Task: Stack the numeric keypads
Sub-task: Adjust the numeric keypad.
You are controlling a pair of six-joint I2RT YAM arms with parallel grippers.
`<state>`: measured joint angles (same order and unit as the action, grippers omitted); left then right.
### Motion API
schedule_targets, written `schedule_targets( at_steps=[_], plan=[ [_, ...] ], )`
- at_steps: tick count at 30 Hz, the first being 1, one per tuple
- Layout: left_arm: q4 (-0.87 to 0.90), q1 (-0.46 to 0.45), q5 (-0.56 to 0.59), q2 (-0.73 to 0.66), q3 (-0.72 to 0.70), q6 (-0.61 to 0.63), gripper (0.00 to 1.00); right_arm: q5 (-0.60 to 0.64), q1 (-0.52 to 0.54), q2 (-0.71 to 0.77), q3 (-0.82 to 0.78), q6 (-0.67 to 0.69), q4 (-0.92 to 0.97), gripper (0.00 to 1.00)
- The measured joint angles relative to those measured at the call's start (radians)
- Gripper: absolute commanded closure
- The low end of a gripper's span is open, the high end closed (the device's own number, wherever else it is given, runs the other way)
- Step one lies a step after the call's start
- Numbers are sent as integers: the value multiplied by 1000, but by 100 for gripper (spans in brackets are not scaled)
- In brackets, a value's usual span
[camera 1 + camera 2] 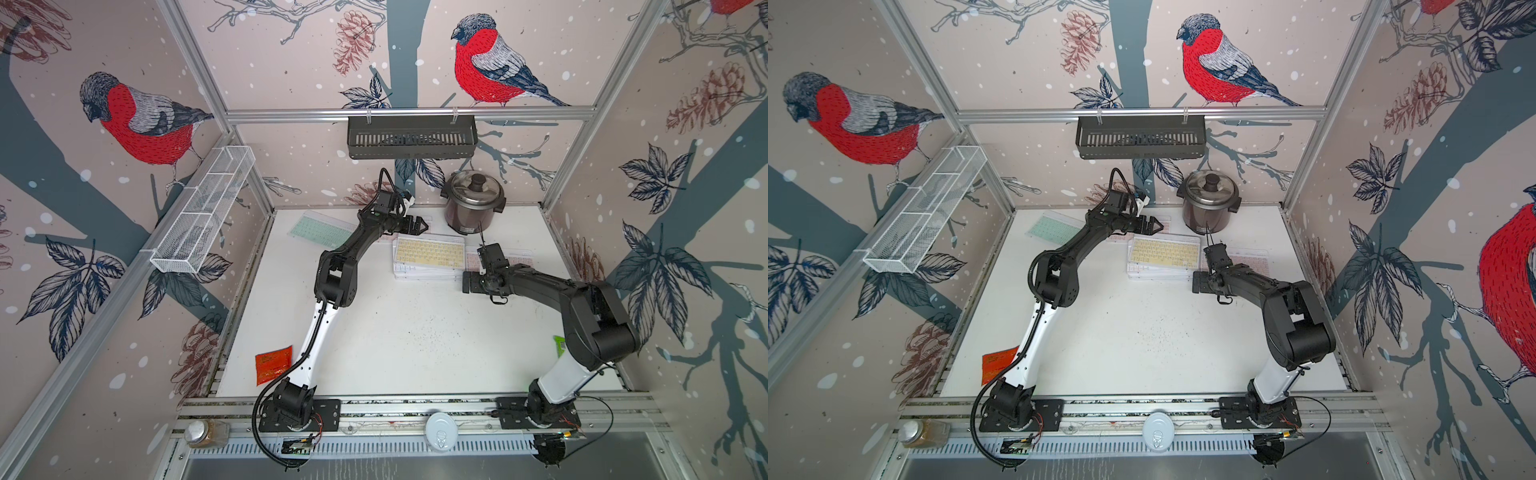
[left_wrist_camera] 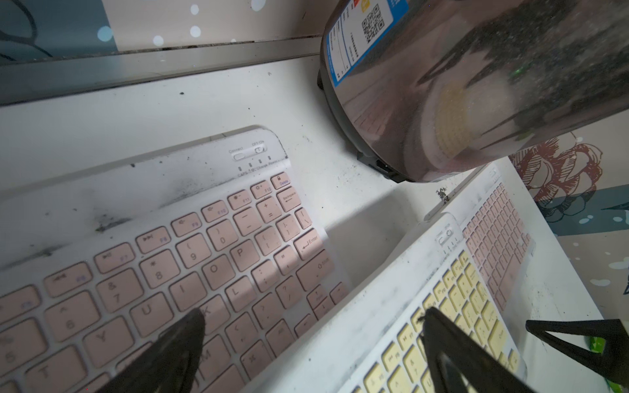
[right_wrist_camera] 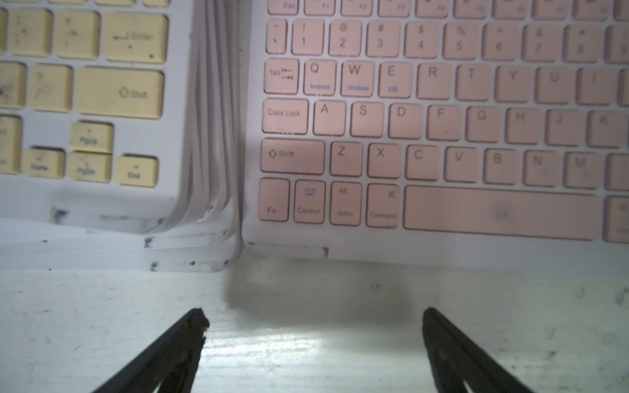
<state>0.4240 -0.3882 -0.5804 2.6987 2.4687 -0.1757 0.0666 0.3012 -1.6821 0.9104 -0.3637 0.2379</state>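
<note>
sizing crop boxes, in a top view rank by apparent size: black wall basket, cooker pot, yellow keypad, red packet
1. black wall basket
2. cooker pot
3. yellow keypad
4. red packet
Basket hangs nearer the camera, so looks enlarged.

A stack of keypads [image 1: 428, 255] lies toward the back middle of the surface [image 1: 415, 332]. A single keypad [image 1: 521, 254] lies flat right against its right side. Another keypad [image 2: 170, 272] lies just behind the stack to the left, and a far keypad [image 1: 316, 226] lies near the back left corner. The pot [image 1: 473, 203] stands behind the stack, to the right. One packet [image 1: 273, 363] lies front left, a second packet [image 1: 559, 345] front right.
</note>
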Motion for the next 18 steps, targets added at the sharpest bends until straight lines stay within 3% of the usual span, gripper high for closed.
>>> schedule_targets(
  at_steps=[18],
  plan=[
    [29, -5, 36, -60, -76, 38, 1, -14, -1, -19, 5, -3, -14, 0]
  ],
)
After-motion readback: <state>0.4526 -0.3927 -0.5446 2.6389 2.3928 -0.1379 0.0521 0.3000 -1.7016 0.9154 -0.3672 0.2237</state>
